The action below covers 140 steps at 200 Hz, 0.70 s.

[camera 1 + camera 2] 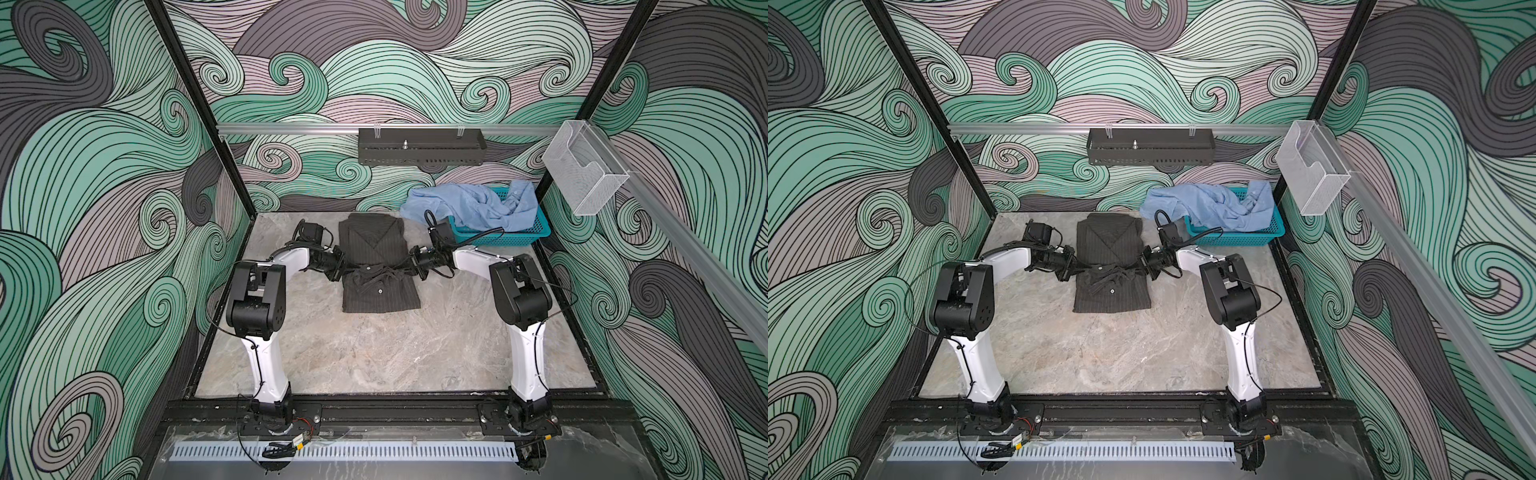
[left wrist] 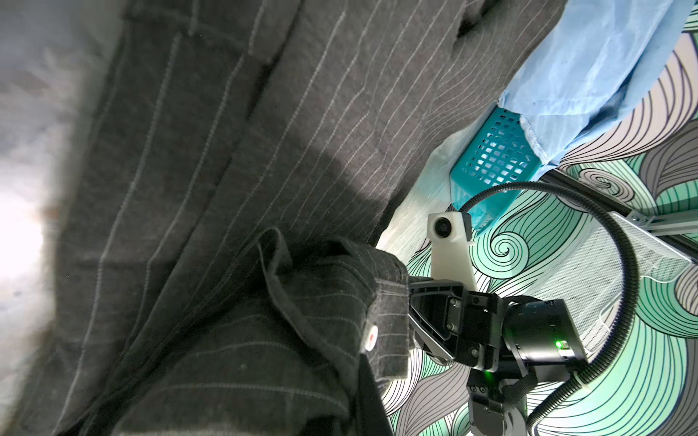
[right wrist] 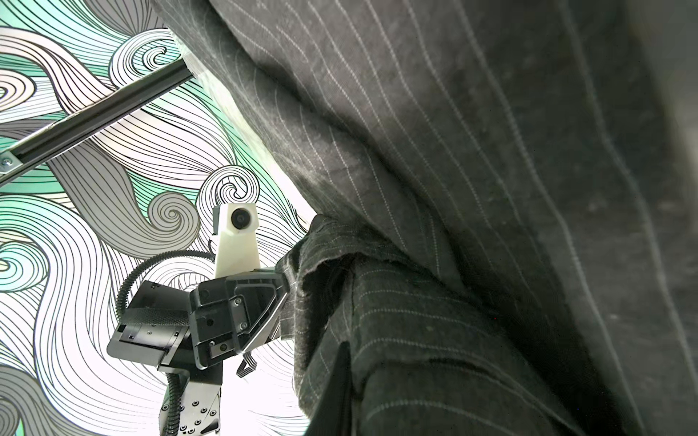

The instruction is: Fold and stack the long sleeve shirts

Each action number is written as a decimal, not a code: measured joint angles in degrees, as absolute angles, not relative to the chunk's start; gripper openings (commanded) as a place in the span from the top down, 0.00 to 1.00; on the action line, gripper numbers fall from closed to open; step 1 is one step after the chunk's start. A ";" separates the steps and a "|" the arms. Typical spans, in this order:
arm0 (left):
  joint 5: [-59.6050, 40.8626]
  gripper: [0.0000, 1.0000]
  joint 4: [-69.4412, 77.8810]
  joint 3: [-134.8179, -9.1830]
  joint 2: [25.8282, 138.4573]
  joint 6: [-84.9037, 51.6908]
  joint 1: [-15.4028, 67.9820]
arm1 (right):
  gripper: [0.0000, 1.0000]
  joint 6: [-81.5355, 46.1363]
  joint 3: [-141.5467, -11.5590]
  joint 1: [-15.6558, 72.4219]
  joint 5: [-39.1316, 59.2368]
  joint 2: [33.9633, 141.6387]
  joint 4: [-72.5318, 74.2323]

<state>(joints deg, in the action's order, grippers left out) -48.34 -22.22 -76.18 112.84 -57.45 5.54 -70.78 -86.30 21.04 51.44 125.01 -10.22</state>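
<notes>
left gripper [image 1: 341,270] pinches pinstriped shirt [image 1: 380,301] edge | right gripper [image 1: 412,262] tips buried in cloth, grip unclear | blue shirt [image 1: 469,205] heaped in basket [image 1: 519,239]

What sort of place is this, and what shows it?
Likely a robot test cell: two arms at a marble-look table, a dark shirt between them, wave-patterned walls on metal framing.

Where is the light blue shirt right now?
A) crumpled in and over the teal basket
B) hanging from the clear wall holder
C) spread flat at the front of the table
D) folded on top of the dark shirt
A: the light blue shirt lies crumpled in and over the teal basket, not on the dark pinstriped shirt.
</notes>
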 measured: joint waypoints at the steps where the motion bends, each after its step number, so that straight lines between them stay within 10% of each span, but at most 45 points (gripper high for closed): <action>1: -48.34 0.94 -22.22 -76.18 112.84 -57.43 5.52 | 0.86 -70.81 -86.37 21.04 51.44 125.08 -10.22; 140: -50.39 1.00 -24.29 -69.52 98.72 -55.55 3.73 | 0.94 -61.19 -87.46 22.63 51.42 118.15 -23.05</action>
